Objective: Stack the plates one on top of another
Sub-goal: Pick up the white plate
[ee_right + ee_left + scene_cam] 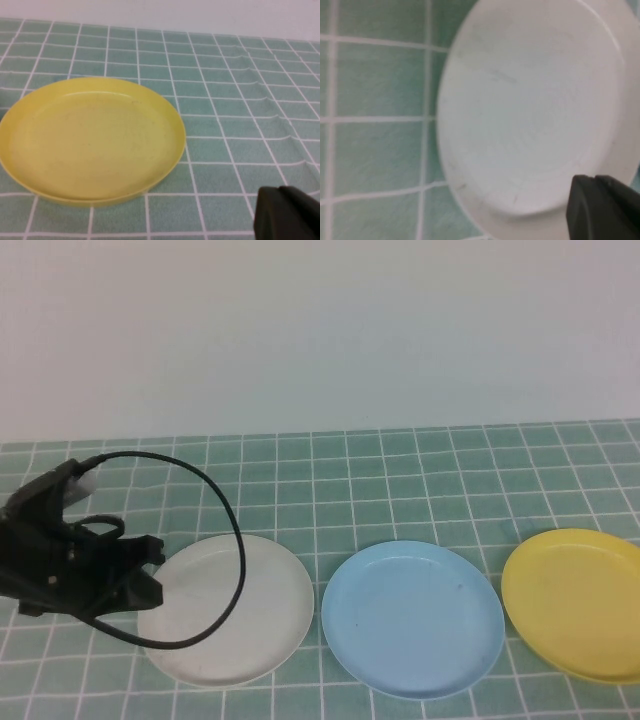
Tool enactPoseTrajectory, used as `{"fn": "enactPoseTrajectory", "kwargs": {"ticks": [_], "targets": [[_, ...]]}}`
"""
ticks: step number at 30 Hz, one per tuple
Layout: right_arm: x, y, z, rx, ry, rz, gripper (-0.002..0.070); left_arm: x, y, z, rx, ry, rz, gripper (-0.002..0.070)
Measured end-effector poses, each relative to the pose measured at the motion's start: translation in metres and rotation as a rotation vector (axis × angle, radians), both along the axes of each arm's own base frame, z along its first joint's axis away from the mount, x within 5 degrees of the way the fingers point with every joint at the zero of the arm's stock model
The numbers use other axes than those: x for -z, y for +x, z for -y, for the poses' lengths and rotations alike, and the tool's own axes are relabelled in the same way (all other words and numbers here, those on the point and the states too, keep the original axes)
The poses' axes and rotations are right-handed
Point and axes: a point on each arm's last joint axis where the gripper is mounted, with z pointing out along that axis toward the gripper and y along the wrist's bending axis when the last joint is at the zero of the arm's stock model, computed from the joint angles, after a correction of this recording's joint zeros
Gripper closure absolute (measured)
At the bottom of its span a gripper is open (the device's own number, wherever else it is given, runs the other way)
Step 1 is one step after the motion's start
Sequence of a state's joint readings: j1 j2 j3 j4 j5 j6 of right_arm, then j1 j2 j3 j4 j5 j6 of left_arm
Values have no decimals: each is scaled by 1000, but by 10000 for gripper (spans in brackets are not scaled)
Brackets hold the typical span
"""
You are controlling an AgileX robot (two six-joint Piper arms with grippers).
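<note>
White plate (pixel 240 615) lies immediately inboard of the left gripper (pixel 150 565), toward the bench centre. Left jaws are clenched on nothing, tips at the plate's near-left rim; contact or a gap, cannot tell. In the left wrist view the plate (pixel 530 115) fills most of the picture, with the dark gripper tip (pixel 602 207) at its edge. A black cable (pixel 225 510) loops from the arm across the plate's left half.

Outward from there: blue plate (pixel 412 618) just beside the white one, rims nearly touching, a thin strip of cloth between. Yellow plate (pixel 580 602) next, close to the blue one and partly cut by the picture edge. All three lie flat in one row across the green checked cloth (pixel 400 470) on the bench. None is stacked.

Right gripper (pixel 287 212) out of the high view; its wrist view shows only a dark tip, jaws shut, with the yellow plate (pixel 90 140) ahead of it and apart.

Judgement: left arm nearer white, right nearer yellow, and blue is the likely base. Round plates have no long axis, so any rim point serves.

Plates: shallow, low-rimmed, matte plastic, equal in size, empty.
</note>
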State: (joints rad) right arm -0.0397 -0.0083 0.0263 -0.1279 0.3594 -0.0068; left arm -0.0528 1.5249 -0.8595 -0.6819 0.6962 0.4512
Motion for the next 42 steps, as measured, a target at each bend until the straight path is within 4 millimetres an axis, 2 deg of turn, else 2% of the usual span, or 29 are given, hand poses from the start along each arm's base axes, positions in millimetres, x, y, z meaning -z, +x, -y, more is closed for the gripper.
{"fn": "enactPoseTrajectory", "kwargs": {"ticks": [5, 12, 14, 18, 21, 24, 34, 42], "targets": [[0, 0, 0, 0, 0, 0, 678, 0, 5, 4, 81, -22, 69, 675], [0, 0, 0, 0, 0, 0, 678, 1, 6, 0, 75, 21, 79, 659], [0, 0, 0, 0, 0, 0, 678, 2, 7, -1, 69, 40, 85, 610], [0, 0, 0, 0, 0, 0, 678, 5, 8, -8, 3, 103, 68, 447], [0, 0, 0, 0, 0, 0, 678, 6, 9, -9, -77, 80, 32, 366], [0, 0, 0, 0, 0, 0, 678, 13, 11, -9, -79, 85, 14, 362], [0, 0, 0, 0, 0, 0, 678, 53, 22, -10, -97, 100, -102, 363], [0, 0, 0, 0, 0, 0, 678, 57, 24, -9, -117, 86, -108, 363]]}}
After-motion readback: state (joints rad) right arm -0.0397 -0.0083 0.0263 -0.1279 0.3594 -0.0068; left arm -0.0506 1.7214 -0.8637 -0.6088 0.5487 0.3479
